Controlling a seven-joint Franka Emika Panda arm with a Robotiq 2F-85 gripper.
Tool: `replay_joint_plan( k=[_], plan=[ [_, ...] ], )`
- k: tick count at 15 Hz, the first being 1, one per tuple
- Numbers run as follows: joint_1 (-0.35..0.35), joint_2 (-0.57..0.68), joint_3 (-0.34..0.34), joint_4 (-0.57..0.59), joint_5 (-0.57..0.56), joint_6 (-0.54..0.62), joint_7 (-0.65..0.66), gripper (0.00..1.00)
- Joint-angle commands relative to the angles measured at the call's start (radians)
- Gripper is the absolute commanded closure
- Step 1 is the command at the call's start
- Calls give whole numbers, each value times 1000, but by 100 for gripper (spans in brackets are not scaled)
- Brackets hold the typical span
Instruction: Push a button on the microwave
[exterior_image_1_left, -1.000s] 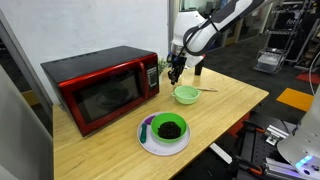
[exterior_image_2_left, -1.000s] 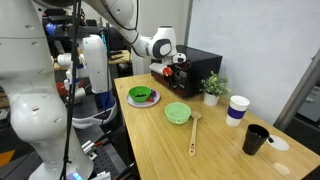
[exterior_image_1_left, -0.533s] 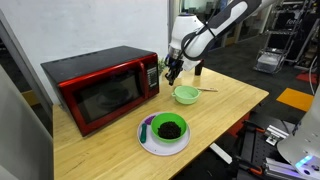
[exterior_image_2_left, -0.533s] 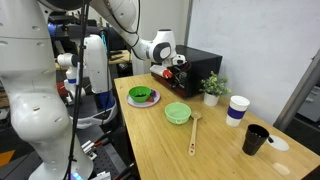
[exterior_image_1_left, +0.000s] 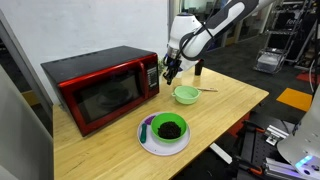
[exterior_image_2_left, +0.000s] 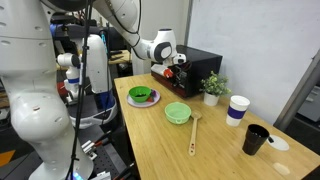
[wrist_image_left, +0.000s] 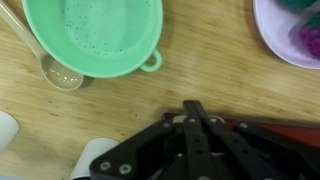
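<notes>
The glossy red microwave (exterior_image_1_left: 100, 85) with a dark glass door stands on the wooden table; its dark control strip (exterior_image_1_left: 152, 75) faces the gripper. It appears dark in an exterior view (exterior_image_2_left: 200, 68). My gripper (exterior_image_1_left: 170, 72) hangs just beside the control-strip end of the microwave, fingers pointing down, a little above the table. In the wrist view the two fingers (wrist_image_left: 192, 108) are pressed together with nothing between them, and a sliver of red microwave (wrist_image_left: 290, 128) shows behind them.
A green bowl (exterior_image_1_left: 185, 95) with a wooden spoon (exterior_image_1_left: 207, 91) lies close to the gripper. A white plate with a bright green bowl (exterior_image_1_left: 166, 130) sits at the table front. A potted plant (exterior_image_2_left: 212, 87), white cup (exterior_image_2_left: 237, 110) and black cup (exterior_image_2_left: 255, 139) stand further along.
The gripper has edged slightly toward the microwave's control strip and come down a little. Nothing else moved.
</notes>
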Motion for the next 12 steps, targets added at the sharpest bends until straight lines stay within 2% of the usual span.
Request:
replay_joint_plan(
  k=[1,6,12],
  plan=[
    [-4,0,3,1,1,-2,-2,99],
    [-5,10,-4,17,-17,-34,-6,100],
    [1,40,-15,44,-91,-3,-1,100]
  ],
)
